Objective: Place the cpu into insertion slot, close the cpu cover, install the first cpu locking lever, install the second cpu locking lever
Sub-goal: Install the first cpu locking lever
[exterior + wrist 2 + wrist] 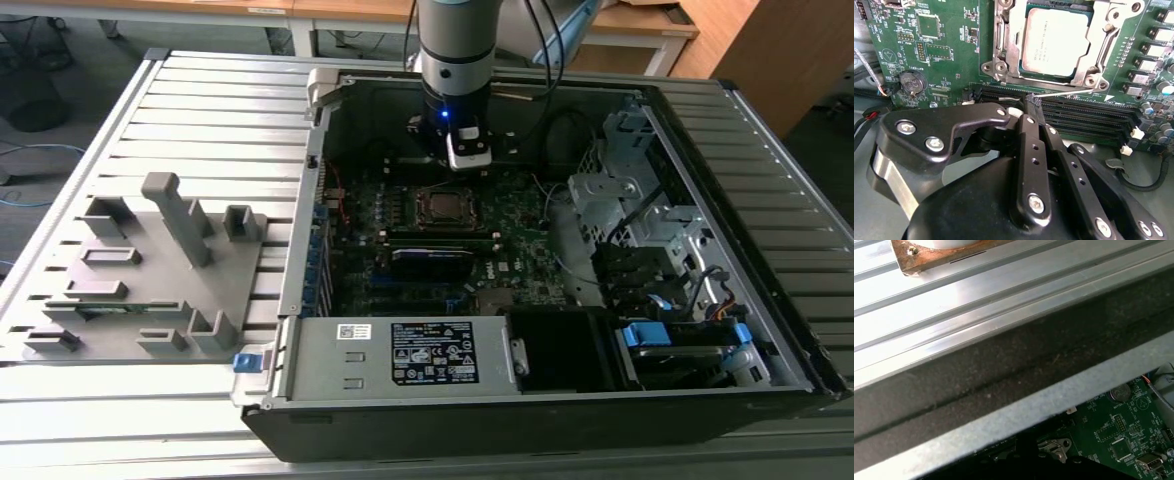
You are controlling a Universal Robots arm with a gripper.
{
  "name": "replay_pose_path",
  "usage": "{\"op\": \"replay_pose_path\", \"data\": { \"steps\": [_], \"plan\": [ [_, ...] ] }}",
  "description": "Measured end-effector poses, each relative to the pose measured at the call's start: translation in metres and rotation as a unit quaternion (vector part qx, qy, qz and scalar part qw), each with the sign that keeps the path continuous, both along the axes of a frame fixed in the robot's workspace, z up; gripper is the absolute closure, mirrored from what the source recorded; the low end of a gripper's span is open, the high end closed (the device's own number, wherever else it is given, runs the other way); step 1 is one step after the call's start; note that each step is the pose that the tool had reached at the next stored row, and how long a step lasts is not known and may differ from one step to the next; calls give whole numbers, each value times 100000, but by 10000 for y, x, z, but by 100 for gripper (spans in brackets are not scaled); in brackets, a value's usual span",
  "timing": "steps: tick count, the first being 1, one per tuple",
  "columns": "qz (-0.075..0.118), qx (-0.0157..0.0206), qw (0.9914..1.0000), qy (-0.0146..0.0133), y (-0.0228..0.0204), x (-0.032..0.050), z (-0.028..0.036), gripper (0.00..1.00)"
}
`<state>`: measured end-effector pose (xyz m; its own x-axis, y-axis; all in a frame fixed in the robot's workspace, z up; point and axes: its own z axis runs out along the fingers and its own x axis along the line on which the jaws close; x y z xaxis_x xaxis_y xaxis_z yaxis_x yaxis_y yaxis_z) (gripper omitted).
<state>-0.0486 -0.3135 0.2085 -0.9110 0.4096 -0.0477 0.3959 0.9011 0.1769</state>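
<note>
Silver-grey cpu (1055, 41) was seated in the insertion slot (995, 66), framed by the lowered cpu cover (1012, 47); the gripper (1034, 101) was held closed, fingertips at a thin locking lever (1074, 93)

Exterior view high, looking down into open case (534, 425); wrist views close (both catch motherboard (944, 50) (1124, 440)).

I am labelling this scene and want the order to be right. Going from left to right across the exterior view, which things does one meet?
grey fixture tray → the cpu → silver drive cage → wooden cabinet
</note>
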Motion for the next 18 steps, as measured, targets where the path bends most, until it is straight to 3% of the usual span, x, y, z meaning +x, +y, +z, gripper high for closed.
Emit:
{"op": "replay_pose_path", "data": {
  "steps": [5,11,18],
  "plan": [
    [-22,-77,100000,5,7,-1,-4,90],
    [-812,-442,99996,12,23,1,-18,90],
    [-1468,-616,99987,14,72,7,-36,90]
  ]
}}
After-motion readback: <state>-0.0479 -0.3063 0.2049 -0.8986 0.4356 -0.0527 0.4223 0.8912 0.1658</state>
